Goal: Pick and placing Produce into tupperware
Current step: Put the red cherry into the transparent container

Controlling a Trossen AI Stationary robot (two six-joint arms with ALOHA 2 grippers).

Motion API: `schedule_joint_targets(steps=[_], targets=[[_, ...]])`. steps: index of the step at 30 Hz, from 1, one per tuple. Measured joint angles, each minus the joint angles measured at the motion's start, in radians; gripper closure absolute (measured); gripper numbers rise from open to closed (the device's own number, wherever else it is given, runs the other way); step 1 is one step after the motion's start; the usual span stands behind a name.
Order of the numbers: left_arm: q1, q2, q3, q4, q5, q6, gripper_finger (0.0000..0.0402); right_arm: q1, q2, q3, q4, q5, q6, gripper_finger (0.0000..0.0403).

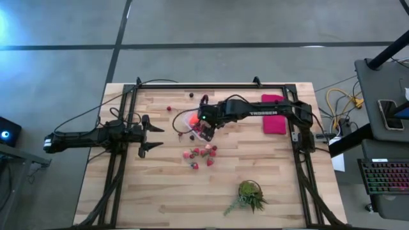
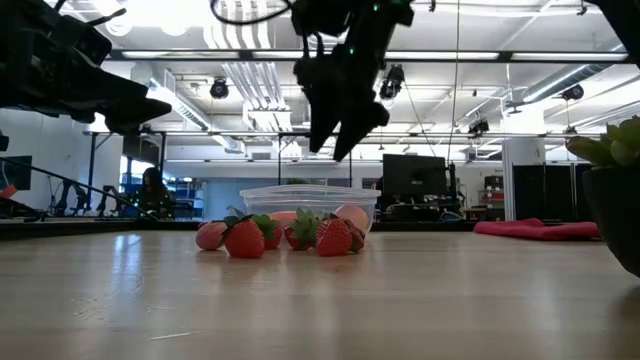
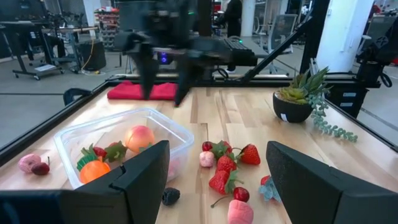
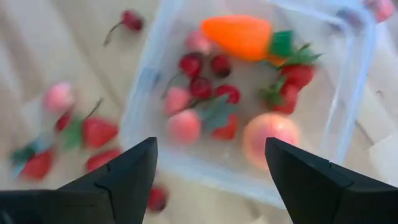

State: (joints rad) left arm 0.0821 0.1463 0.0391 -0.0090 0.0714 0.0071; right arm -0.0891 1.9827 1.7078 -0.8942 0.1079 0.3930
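The clear tupperware (image 1: 190,121) stands mid-table and holds an orange carrot piece (image 4: 241,36), a peach-coloured piece (image 4: 270,134), cherries and strawberries. More produce (image 1: 201,154) lies loose on the wood nearer the front edge: strawberries (image 3: 227,168), cherries and pink pieces. My right gripper (image 1: 206,130) hangs open above the tupperware, pointing steeply down, with nothing between its fingers (image 4: 124,171). My left gripper (image 1: 151,133) waits open at the table's left, level, facing the tupperware (image 3: 124,146).
A flat magenta cloth (image 1: 273,115) lies at the far right. A green spiky plant in a dark pot (image 1: 249,193) stands near the front right. Two small pieces (image 1: 169,108) lie toward the far edge. A black frame (image 1: 211,85) rims the table.
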Motion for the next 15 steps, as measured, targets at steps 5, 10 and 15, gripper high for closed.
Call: schedule_joint_targets(steps=[5,10,15], targets=[[0.000,0.000,0.000,0.000,0.000,0.000,0.0146,0.098,0.000,0.009,-0.084,-0.017,0.007,0.0119],[0.000,0.000,0.000,0.000,0.000,0.000,0.0146,0.180,0.000,-0.045,-0.105,0.013,0.008,0.0127],[0.000,0.001,0.000,0.000,0.000,0.000,0.0146,0.216,0.000,-0.096,-0.107,0.099,-0.195,0.0131]])
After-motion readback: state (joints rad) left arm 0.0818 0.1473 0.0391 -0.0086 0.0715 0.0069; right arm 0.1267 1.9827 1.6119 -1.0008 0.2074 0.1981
